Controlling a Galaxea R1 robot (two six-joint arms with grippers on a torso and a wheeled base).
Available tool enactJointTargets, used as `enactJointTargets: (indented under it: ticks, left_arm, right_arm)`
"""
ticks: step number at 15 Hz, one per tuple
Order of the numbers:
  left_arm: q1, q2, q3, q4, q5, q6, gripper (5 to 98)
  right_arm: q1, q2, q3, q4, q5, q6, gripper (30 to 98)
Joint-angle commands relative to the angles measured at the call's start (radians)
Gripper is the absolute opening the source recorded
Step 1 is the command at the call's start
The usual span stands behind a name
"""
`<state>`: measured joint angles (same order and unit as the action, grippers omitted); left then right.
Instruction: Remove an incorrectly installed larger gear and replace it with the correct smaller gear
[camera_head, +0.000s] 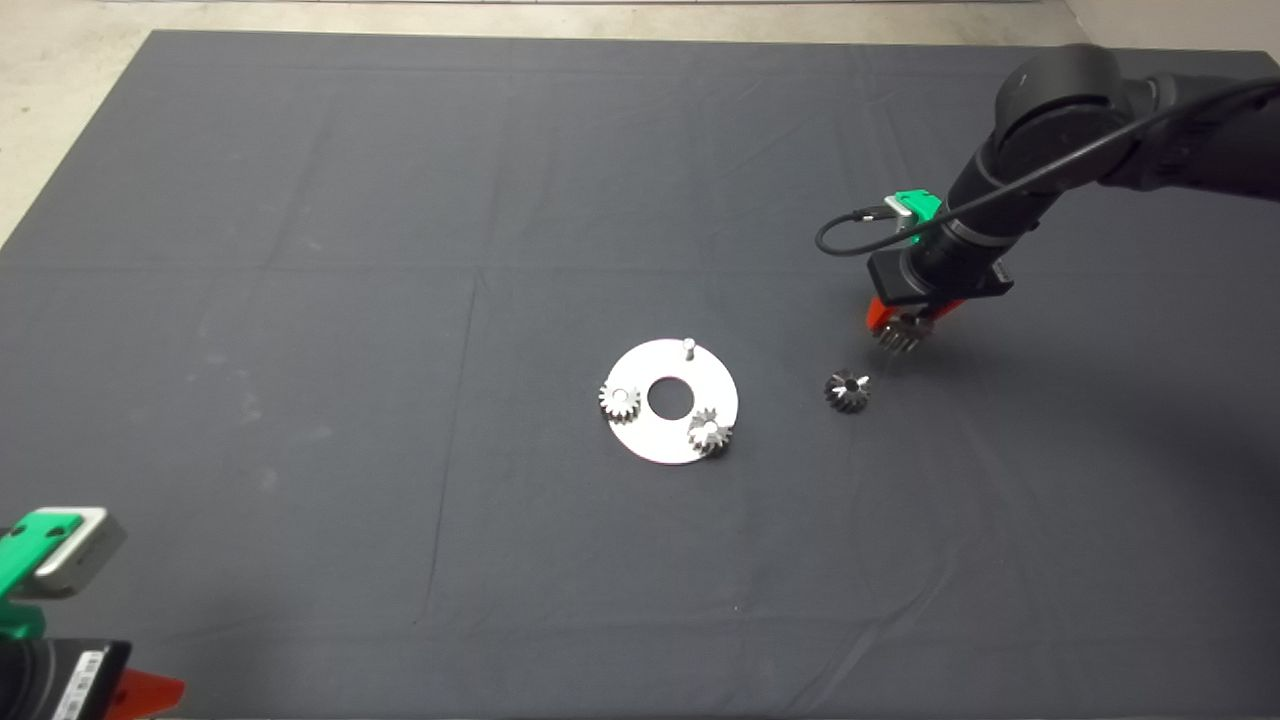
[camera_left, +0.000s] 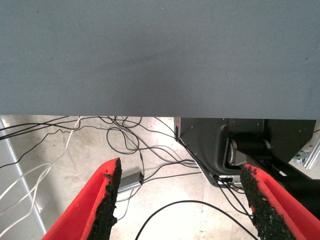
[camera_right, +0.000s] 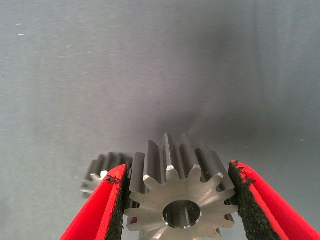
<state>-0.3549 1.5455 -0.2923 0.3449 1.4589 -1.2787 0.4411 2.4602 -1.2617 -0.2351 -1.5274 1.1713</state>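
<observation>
Steel in my right claw: the right gripper (camera_head: 905, 325) has its red fingers (camera_right: 107, 207) pressed on both sides of the larger gear (camera_right: 180, 192), teeth against the black pads, bore facing my wrist camera.
Right arm position: from the head camera I see it over the right part of the dark mat (camera_head: 300, 250), well to the right of the round plate (camera_head: 640, 440).
Smaller gear: the smaller gear (camera_head: 847, 390) lies loose on the mat, just beside the held gear and between it and the plate; in the right wrist camera it peeks out behind the left-hand finger (camera_right: 102, 170).
Plate: two other small gears sit on it, one at its left edge (camera_head: 619, 401) and one at its lower right edge (camera_head: 709, 432); a bare pin (camera_head: 688, 346) stands at its far edge.
Left claw: the left gripper (camera_left: 182, 205) waits at the lower left corner, fingers spread wide with nothing between them, cables (camera_left: 125, 137) on the floor beyond the mat edge.
</observation>
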Motion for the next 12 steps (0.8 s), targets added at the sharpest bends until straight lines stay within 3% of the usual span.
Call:
enactJointTargets:
  ticks: [1,7,9,12]
  left_arm:
    - [-0.003,-0.006,0.009,-0.004,0.006,-0.001,59.7]
    - [-0.003,-0.006,0.009,-0.003,0.006,-0.002,59.7]
    - [-0.003,-0.008,0.009,-0.003,0.006,-0.002,59.7]
    - [-0.003,-0.006,0.009,-0.004,0.004,-0.007,59.7]
  right_arm:
    - [0.036,0.026,0.004,0.005,-0.109,0.002,50.7]
    - [0.044,0.024,0.041,0.011,-0.111,0.015,57.5]
    - [0.044,0.022,0.094,0.016,-0.112,0.08,63.1]
    - [0.042,0.046,0.128,0.038,-0.111,0.115,63.1]
